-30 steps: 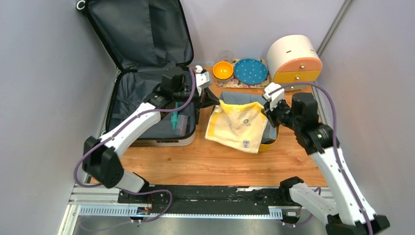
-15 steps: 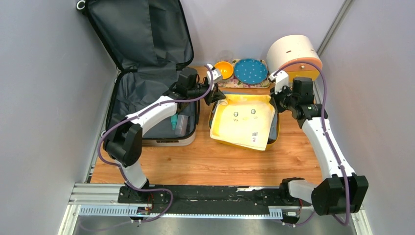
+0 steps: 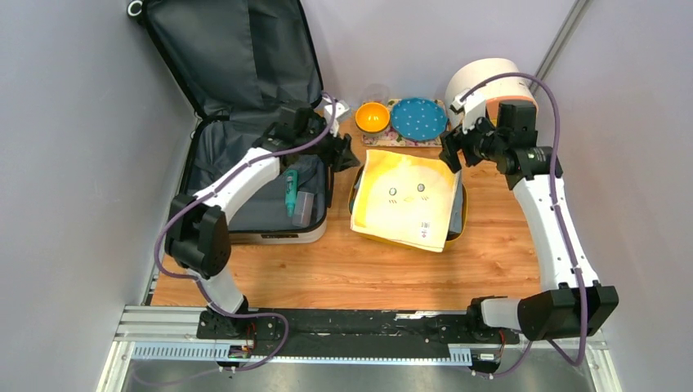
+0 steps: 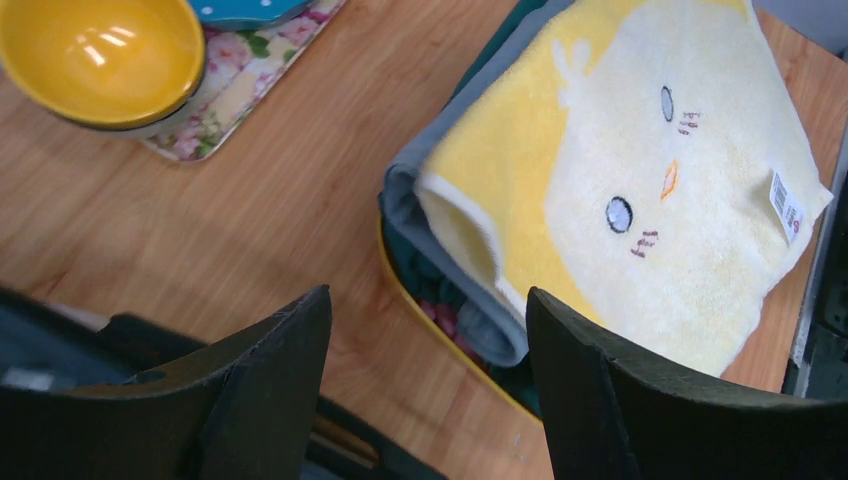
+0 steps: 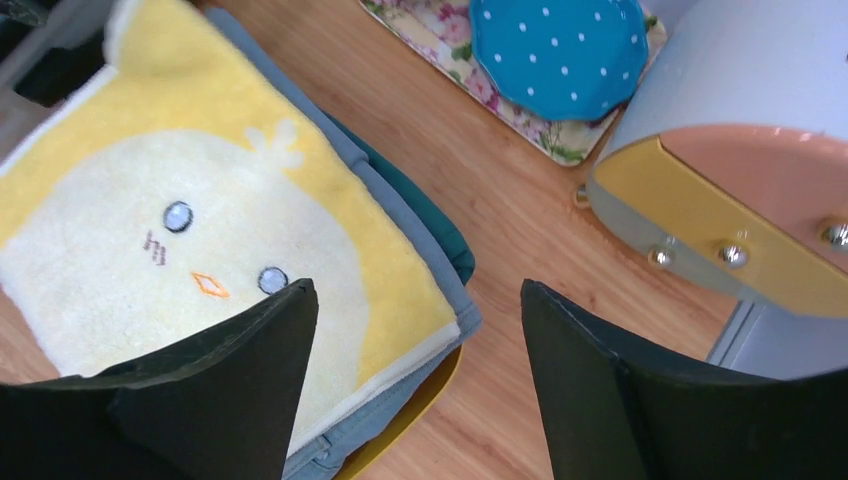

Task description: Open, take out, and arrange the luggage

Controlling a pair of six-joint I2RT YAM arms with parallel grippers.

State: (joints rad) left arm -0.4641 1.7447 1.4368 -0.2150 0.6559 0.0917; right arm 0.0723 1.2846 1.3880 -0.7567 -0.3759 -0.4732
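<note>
wooden table (image 3: 343, 269), open luggage (image 3: 229, 57), grey walls (image 3: 73, 163)

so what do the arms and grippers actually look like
The left arm and right arm match: white links between bulky black joints, with a purple cable looped alongside each. The left gripper and right gripper each have two broad matte black fingers tapering to blunt tips.
</note>
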